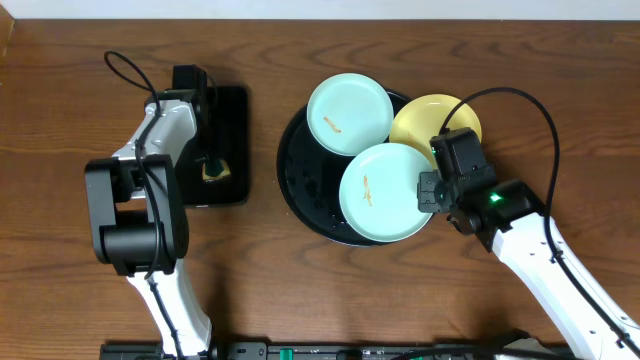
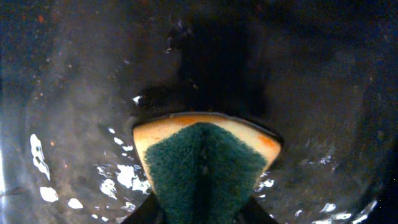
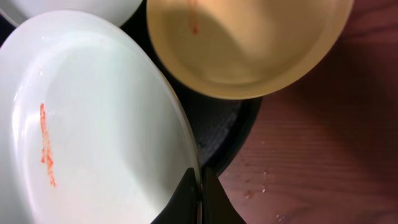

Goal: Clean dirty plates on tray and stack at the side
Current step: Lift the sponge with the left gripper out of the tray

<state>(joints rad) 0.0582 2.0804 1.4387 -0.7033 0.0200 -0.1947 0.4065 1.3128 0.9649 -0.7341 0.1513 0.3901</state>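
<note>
Near mint plate (image 1: 385, 190): smudged, held above the round tray's (image 1: 292, 175) near-right part, right of the worktop's middle.
Right jaws: closed on that plate's right rim. This was the nearer arm.
Left jaws: clamped on the sponge (image 2: 205, 162) over the small tray (image 1: 235, 110), well apart leftward.

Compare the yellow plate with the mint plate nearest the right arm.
The mint plate is pale blue-green, the yellow plate pale yellow. The right gripper pinches the mint plate's rim; nothing holds the yellow plate. The mint plate's orange streak is long, the yellow plate's mark small. Both are round and shallow, but only the yellow one is on the tray.
</note>
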